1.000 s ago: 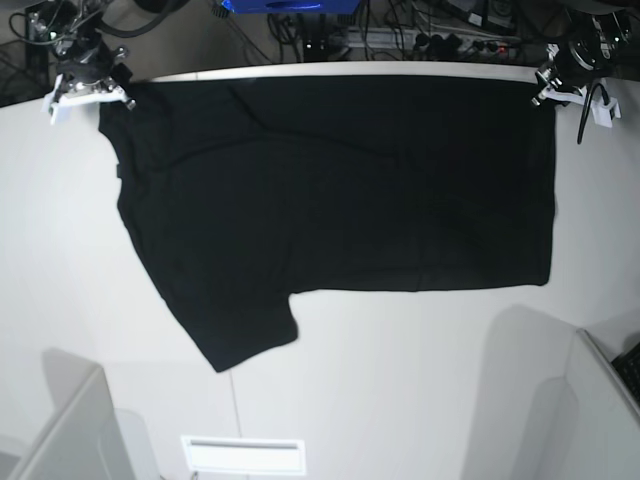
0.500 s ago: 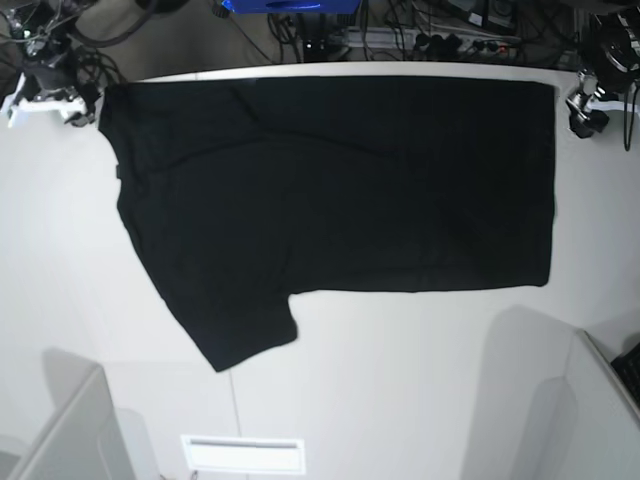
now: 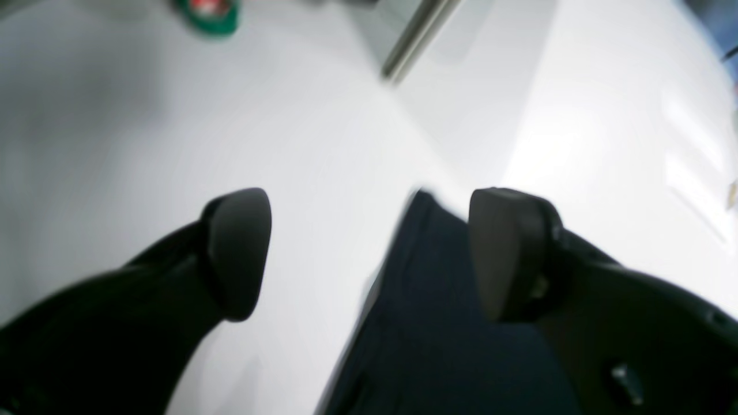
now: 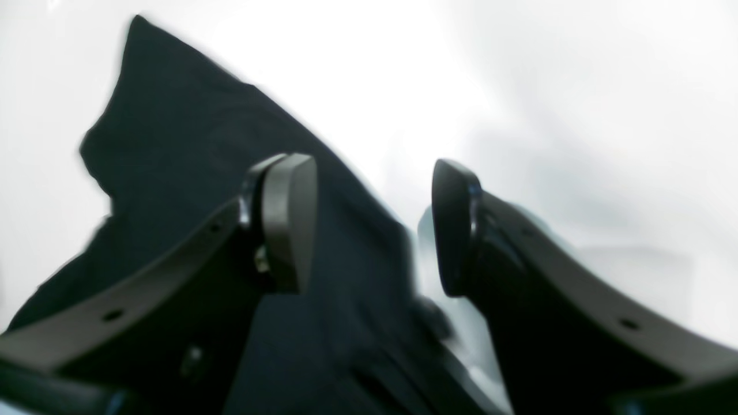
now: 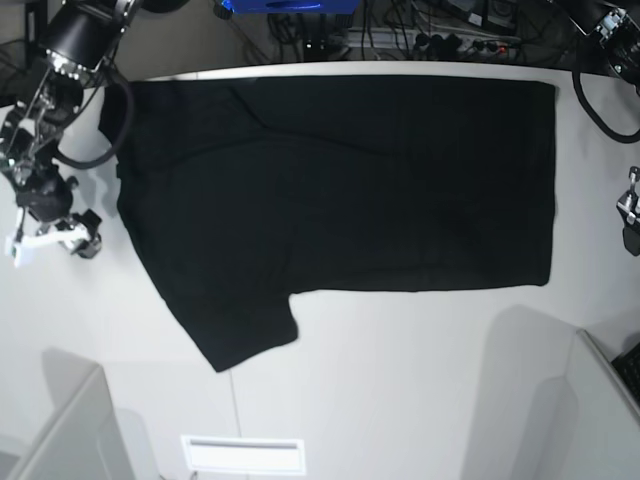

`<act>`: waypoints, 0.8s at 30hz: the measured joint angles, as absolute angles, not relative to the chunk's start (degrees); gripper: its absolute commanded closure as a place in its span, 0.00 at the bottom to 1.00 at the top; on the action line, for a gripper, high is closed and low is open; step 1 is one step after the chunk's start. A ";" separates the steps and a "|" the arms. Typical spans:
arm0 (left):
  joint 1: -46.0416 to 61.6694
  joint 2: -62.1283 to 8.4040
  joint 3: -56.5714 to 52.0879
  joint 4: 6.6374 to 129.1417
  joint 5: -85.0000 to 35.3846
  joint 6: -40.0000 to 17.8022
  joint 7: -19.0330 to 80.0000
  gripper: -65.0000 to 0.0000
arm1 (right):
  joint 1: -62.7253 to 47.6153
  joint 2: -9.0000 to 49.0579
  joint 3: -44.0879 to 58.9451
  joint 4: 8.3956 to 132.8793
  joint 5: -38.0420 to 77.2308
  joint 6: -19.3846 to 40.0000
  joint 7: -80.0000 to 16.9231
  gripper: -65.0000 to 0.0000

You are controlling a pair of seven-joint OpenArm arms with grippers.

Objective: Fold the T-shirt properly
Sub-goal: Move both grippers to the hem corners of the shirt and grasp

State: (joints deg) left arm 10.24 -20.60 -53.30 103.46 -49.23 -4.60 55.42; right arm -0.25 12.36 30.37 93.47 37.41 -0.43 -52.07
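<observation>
Both end effectors are spread wide and holding nothing: left end effector (image 3: 369, 253) by the hem side, right end effector (image 4: 375, 225) by the sleeve side. T-shirt (image 5: 330, 200) lies flat, half-folded, on the white table (image 5: 400, 380). My worry: a sloppy grab pinches one layer only and the fold slides apart.

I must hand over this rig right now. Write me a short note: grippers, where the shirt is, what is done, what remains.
Left gripper: open, empty, above the shirt's edge.
Right gripper: open, empty, over the shirt's other end.
T-shirt: flat on the white table, plain black side showing, one sleeve pointing to the near edge, apparently folded once lengthwise.
Left to do: further folds; neither gripper holds cloth.
</observation>
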 measured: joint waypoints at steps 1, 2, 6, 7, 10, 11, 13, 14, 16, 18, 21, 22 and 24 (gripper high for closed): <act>9.19 -21.52 -50.74 103.44 -45.56 -4.56 55.48 0.38 | 1.98 12.91 28.45 91.66 37.34 -0.58 -52.05 0.53; 8.21 -22.20 -47.64 103.42 -42.78 -4.73 55.68 0.44 | 3.84 13.28 26.57 90.37 37.50 -0.51 -52.03 0.53; 4.49 -22.41 -36.88 103.26 -30.81 -4.75 55.22 0.55 | 11.20 15.59 19.57 82.52 37.47 -0.45 -48.82 0.52; 3.73 -22.22 -34.81 102.54 -29.63 -4.80 55.20 0.55 | 13.10 16.34 17.82 79.72 37.45 -0.47 -47.16 0.52; 1.63 -22.09 -31.33 98.48 -27.88 -5.10 55.55 0.55 | 18.00 17.78 12.21 70.30 37.23 -0.54 -42.81 0.45; 1.06 -22.13 -30.96 97.03 -27.73 -5.13 55.51 0.55 | 19.90 18.26 10.31 66.59 37.23 -0.64 -41.47 0.40; 0.62 -22.09 -30.96 95.04 -27.31 -4.73 55.57 0.55 | 23.77 18.61 6.33 59.37 37.60 -0.21 -39.03 0.34; 0.67 -22.09 -30.98 94.76 -27.27 -4.75 55.68 0.55 | 25.76 18.85 4.47 55.90 37.76 -0.23 -37.30 0.33; 0.80 -22.11 -31.14 94.56 -27.29 -4.78 55.61 0.55 | 29.50 19.25 0.89 49.43 37.41 1.02 -32.99 0.33; 0.99 -22.09 -31.18 94.52 -27.44 -4.78 55.59 0.52 | 33.32 19.53 -2.17 41.89 37.54 5.65 -28.82 0.33; 2.48 -22.37 -31.42 94.56 -27.42 -4.78 55.31 0.37 | 39.05 19.07 -6.00 29.58 37.32 10.81 -24.95 0.33; 3.25 -22.41 -31.40 94.67 -27.46 -4.78 55.35 0.28 | 40.47 18.96 -7.35 26.52 37.21 12.51 -23.94 0.33; 4.16 -22.33 -31.44 94.65 -27.22 -4.71 55.81 0.14 | 42.54 18.46 -10.28 22.26 37.21 15.05 -20.56 0.33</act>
